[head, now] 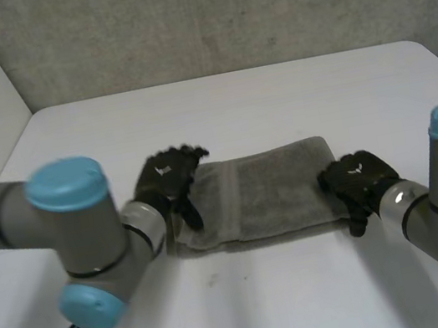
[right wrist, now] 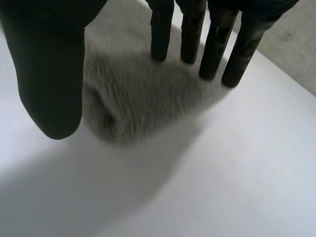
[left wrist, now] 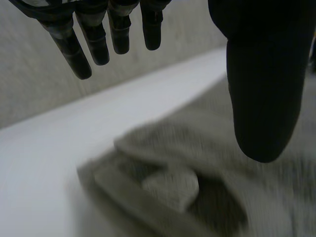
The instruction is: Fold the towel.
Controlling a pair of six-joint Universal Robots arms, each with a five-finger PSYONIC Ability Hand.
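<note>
While the left hand point(head: 169, 179) hangs over the left end of the towel point(head: 271, 193), its fingers point(left wrist: 94, 47) are straight and its thumb point(left wrist: 261, 98) stands wide of them, closed on no cloth. The right hand point(head: 360, 182) sits at the towel's right end in the same wide, relaxed spread, with straight fingers point(right wrist: 215, 49) and the thumb point(right wrist: 49, 84) well apart. From the head view I cannot tell whether either hand touches the cloth. Each hand has a small pale mark point(head: 164, 170) on its back, too small to read. The towel is grey and lies as a long folded band across the middle of the white table point(head: 275, 95), between the two grey arms with their light-blue caps point(head: 66, 184). The left wrist view adds what the head view does not: the corner under that hand is rumpled, with layers lapping over one another. The right wrist view shows a rounded grey end beneath the palm. A grey wall point(head: 218, 11) stands behind the table.
</note>
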